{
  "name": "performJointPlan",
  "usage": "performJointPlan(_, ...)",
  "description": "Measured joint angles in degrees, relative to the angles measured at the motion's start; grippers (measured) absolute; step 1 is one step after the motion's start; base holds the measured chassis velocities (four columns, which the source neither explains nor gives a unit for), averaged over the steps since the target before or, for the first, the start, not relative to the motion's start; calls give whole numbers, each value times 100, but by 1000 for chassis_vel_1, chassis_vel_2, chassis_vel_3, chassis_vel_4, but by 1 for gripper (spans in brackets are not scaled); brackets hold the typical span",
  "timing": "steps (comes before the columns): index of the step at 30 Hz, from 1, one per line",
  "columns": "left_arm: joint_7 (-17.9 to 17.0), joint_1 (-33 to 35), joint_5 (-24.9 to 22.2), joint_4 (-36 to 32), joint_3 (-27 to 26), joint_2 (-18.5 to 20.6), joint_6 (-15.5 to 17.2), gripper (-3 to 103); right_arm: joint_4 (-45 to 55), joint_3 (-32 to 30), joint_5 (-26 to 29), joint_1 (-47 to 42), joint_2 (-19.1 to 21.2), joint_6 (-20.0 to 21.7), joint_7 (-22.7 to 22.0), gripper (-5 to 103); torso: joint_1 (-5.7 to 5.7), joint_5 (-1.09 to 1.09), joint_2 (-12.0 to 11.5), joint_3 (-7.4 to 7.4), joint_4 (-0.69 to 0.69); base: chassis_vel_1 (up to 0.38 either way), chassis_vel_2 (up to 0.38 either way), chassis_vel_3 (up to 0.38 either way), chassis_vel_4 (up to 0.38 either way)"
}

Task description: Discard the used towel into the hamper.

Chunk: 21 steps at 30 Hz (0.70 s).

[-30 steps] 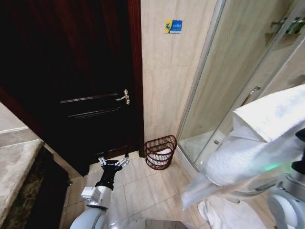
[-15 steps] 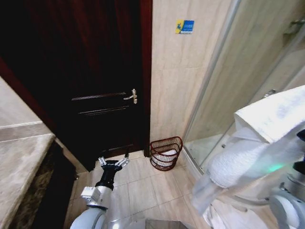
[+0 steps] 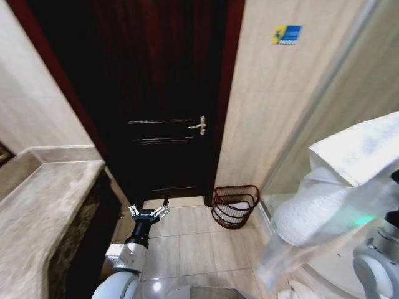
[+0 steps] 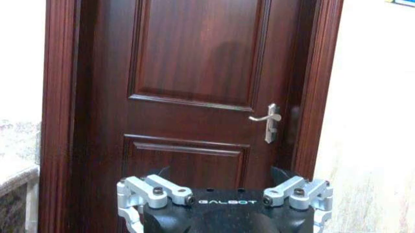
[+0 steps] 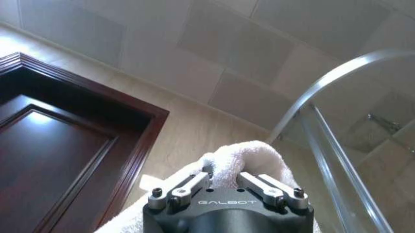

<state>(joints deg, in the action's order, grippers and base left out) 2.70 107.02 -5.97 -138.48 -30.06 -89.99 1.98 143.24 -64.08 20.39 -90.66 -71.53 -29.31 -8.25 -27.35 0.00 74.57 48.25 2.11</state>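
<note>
The hamper [image 3: 235, 207], a small dark reddish wire basket with something white inside, stands on the floor tiles by the wall, just right of the door. The used towel [image 3: 349, 180] is a big white bundle held up at the right of the head view, well above and to the right of the hamper. In the right wrist view my right gripper [image 5: 224, 178] is shut on a fold of the towel [image 5: 243, 158]. My left gripper [image 3: 148, 210] hangs low in front of the door, left of the hamper, open and holding nothing; its fingers [image 4: 152, 191] frame the door in the left wrist view.
A dark wooden door [image 3: 162, 93] with a metal handle [image 3: 199, 125] fills the middle. A stone counter [image 3: 43, 205] runs along the left. The curved glass shower wall [image 3: 349, 75] is at the right. A blue sign [image 3: 286, 33] hangs on the tiled wall.
The whole head view has swung left: the door is now central, the counter has come in at the left, and the hamper sits farther right. Both arms hold the same pose.
</note>
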Motion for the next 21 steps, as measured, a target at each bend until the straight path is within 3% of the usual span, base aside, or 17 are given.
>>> performJointPlan(21,0,0,0,0,0,0,0,100,0,0,55,21,-21,-139,49,6,0,0,0,0,-1,0,0,0,0)
